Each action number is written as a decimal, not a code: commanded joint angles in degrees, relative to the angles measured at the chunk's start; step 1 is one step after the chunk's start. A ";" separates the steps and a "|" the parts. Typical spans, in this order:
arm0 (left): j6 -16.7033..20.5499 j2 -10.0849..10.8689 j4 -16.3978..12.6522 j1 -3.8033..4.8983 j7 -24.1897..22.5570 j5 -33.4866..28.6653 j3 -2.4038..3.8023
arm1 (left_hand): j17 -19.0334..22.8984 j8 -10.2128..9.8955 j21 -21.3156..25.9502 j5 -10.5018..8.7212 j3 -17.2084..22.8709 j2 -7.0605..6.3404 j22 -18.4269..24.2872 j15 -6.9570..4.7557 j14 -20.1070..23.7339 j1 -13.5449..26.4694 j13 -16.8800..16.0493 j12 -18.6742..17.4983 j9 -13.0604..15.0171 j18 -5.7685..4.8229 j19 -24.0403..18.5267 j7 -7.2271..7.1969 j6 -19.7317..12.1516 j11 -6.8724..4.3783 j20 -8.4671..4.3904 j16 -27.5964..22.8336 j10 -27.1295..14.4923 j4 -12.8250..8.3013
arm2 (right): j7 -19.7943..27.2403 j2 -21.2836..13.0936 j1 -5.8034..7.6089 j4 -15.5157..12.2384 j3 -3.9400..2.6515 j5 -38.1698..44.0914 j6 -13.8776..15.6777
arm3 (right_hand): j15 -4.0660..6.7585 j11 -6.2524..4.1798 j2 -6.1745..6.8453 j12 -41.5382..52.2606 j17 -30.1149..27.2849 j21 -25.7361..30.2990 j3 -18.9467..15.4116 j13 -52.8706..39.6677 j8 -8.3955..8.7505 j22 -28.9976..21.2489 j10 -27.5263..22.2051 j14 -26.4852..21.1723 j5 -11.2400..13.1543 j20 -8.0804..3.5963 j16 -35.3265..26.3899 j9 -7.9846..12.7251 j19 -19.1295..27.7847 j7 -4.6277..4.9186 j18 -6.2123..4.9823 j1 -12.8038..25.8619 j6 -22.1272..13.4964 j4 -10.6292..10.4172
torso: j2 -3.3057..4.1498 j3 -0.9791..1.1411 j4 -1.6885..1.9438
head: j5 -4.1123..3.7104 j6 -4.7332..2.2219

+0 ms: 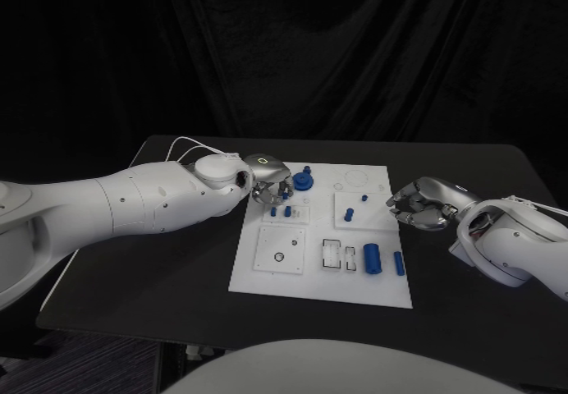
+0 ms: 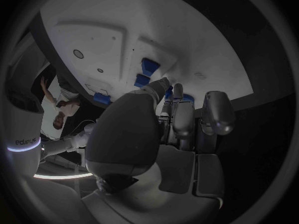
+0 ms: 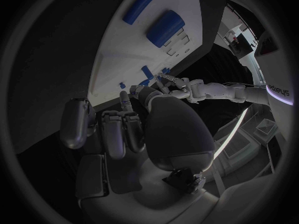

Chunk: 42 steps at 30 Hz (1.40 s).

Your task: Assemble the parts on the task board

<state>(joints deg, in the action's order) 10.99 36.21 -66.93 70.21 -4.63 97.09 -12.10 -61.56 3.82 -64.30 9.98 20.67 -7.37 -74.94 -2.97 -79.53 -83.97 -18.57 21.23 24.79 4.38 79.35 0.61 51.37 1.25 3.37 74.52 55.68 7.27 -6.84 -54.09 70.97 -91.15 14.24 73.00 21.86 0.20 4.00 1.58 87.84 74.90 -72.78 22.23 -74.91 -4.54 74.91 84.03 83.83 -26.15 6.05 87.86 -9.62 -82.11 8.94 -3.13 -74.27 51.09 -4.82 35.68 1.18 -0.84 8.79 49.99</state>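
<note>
- The white task board (image 1: 267,275) lies mid-surface (image 1: 142,279) with blue parts (image 1: 372,257) on it.
- Left hand (image 1: 270,182) hovers over the board's far left corner, fingers curled beside a blue knob (image 1: 304,180); whether it grips anything, I cannot tell.
- Right hand (image 1: 421,203) sits just off the board's right edge, fingers curled in, holding nothing.
- Readable writing: "sharpa" on the robot's white casing in the right wrist view.

Both arms are glossy white shells with rounded joints and small dark screw points along the covers. The left arm (image 1: 130,201) is bulky, with thin pale cables looping near its wrist. Each wrist carries a lit ring. The left hand (image 1: 270,182) and right hand (image 1: 423,203) are silver metal, with dark grey rounded backs and thick segmented fingers.
</note>
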 commanded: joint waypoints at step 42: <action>30.23 15.33 -9.18 -0.05 -10.55 -21.61 0.02 | 26.66 2.22 38.82 0.67 3.54 -2.27 1.25 3.32 24.83 3.23 -4.43 4.85 -2.17 5.62 -20.63 0.70 2.51 2.02 3.02 -24.76 -8.61 3.55 | 0.05 -1.23 4.02 -0.41 -0.06 0.02 -0.23 | -0.39 0.22 2.85 -20.44 2.87 13.55 2.12 8.91 0.01 4.68 -20.37 0.42 2.19 0.12 -7.59 0.48 6.91 0.29 -3.68 -1.65 0.30 2.36 | -0.12 -0.20 0.27 | -0.88 0.01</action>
<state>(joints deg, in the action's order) 34.04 51.60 -75.66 70.17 -6.97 88.14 -12.12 -34.89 6.05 -25.61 11.18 24.06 -9.60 -73.69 0.42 -54.62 -80.78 -22.93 26.01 22.65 9.36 58.76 1.27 53.90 3.37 6.45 49.64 47.24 11.01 -6.72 -55.38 74.81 -91.73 14.22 72.96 22.33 0.20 4.25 4.01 68.30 74.91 -59.67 24.14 -66.72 -4.54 74.94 64.72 83.82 -24.23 6.19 80.52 -9.19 -75.45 8.93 -6.32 -75.92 51.08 -2.41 35.56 1.10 -0.68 8.02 49.99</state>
